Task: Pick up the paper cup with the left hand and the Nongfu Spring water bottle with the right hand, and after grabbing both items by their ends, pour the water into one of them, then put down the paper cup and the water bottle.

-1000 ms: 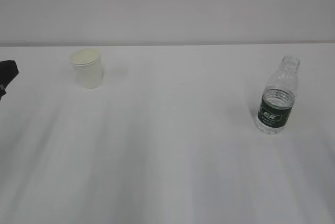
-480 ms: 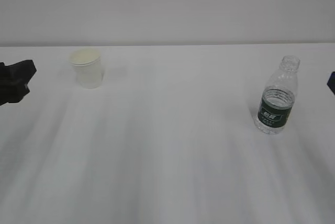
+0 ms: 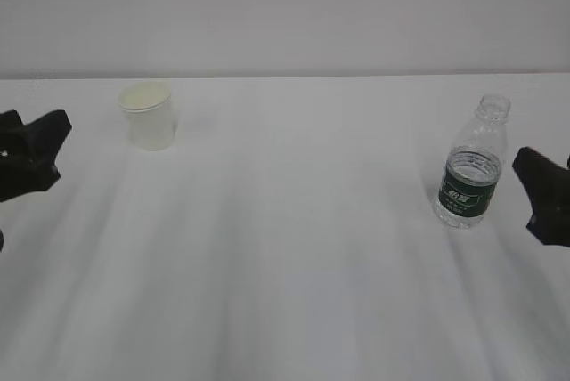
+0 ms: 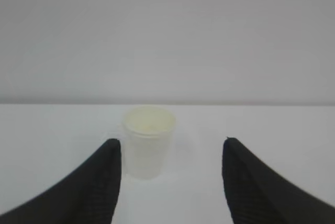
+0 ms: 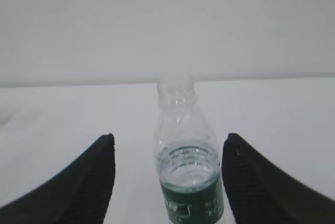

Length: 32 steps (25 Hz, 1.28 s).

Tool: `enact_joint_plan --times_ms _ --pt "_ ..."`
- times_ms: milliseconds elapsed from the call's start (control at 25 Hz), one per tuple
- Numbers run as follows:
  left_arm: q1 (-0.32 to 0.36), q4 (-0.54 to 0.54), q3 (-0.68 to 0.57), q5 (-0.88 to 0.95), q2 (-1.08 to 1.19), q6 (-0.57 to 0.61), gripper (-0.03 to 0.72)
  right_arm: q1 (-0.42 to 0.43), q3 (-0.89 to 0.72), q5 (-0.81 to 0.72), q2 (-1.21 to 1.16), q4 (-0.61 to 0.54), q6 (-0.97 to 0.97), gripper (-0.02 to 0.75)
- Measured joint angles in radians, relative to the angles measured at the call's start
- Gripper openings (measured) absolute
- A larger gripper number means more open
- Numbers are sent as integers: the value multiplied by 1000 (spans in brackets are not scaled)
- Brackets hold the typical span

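Both sets of jaws are standing wide and holding nothing. In the left wrist view the left hand (image 4: 170, 182) is showing its two dark fingers (image 4: 99, 182) at the bottom of the frame with a broad gap between them, and the paper cup (image 4: 148, 141) is sitting upright just above that gap, a little left of centre and clear of both tips. In the right wrist view the right hand (image 5: 167, 182) is spread the same way, and the Nongfu Spring water bottle (image 5: 187, 164) is standing uncapped between the finger lines, slightly right of centre, with the water (image 5: 188, 166) reaching just above the top of the green label.

From the side of the room, the cup is sitting at the upper left of the white table (image 3: 285, 274) and the bottle at the right, well apart — each gripper is poking in from its own edge of the frame, near its target but not touching.

I'd say this is the approach, before any grasp. Next, each hand needs to be carrying its open jaws around its object — the left nudging a touch leftward to centre the cup, the right squaring on the bottle's body — then closing gently, since a thin cup is likely to crush and an open bottle to slop.
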State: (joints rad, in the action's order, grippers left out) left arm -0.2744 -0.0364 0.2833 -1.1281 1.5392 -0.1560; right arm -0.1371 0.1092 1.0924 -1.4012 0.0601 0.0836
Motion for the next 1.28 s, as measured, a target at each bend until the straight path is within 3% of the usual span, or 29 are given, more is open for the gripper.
enact_joint_plan --times_ms 640,920,1280 --pt "-1 94 -11 -11 190 -2 421 0 99 47 -403 17 -8 487" --pt "-1 96 -11 -11 190 -2 420 0 182 50 -527 9 -8 646" --pt "-1 98 -11 -11 190 -2 420 0 273 50 -595 -6 -8 663"
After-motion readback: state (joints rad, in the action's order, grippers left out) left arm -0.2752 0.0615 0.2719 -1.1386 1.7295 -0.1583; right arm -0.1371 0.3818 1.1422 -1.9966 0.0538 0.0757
